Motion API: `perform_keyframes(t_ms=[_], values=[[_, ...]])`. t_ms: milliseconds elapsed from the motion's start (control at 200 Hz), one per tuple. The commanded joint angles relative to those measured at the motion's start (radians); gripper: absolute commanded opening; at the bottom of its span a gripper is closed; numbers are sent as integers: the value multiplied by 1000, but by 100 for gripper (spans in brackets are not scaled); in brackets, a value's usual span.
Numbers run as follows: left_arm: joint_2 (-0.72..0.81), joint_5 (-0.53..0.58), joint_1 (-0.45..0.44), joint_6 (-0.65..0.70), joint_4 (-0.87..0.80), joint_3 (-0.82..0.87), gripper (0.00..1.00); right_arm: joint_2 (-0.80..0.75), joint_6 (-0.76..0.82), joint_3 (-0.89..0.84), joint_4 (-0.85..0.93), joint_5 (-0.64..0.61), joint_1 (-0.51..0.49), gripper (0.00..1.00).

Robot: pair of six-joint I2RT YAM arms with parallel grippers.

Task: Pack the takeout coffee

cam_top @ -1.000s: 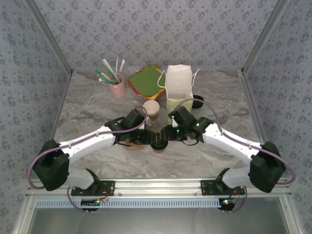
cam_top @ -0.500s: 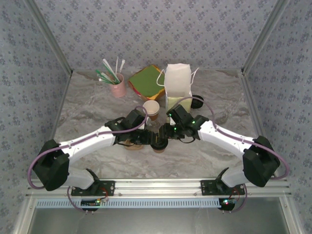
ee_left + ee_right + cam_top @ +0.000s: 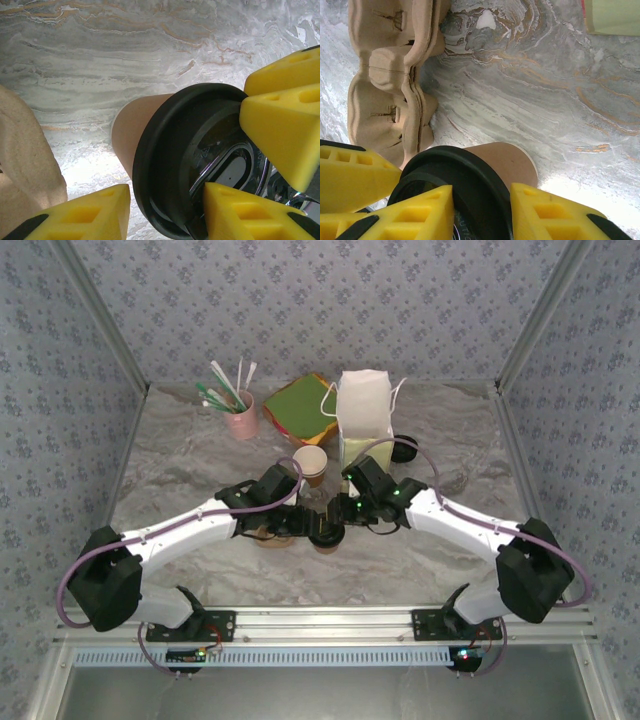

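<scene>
Between the left fingers (image 3: 80,215) sits the coffee cup (image 3: 167,150), squeezed near its top, on the counter (image 3: 530,100). Right fingers (image 3: 550,215) sit around its top too; I cannot tell if they squeeze.

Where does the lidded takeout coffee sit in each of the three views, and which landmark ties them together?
Top external: takeout coffee at low centre, just right of the cardboard cup carrier.
Left wrist: centre to lower right, black lid toward the camera.
Right wrist: bottom centre, lid nearest the camera.
Shared landmark: the cup carrier, at the left edge in left wrist and upper left in right wrist.
</scene>
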State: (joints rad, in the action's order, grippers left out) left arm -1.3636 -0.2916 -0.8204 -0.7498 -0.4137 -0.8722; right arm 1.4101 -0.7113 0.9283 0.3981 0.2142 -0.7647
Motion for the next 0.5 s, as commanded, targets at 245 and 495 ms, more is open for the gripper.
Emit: perform_keyframes(t_ms=[245, 495], values=[[-29, 30, -10, 12, -61, 15, 43, 17, -1, -41, 129, -44, -31, 32], [-36, 43, -10, 11, -74, 8, 43, -60, 59, 105, 242, -82, -32, 42]])
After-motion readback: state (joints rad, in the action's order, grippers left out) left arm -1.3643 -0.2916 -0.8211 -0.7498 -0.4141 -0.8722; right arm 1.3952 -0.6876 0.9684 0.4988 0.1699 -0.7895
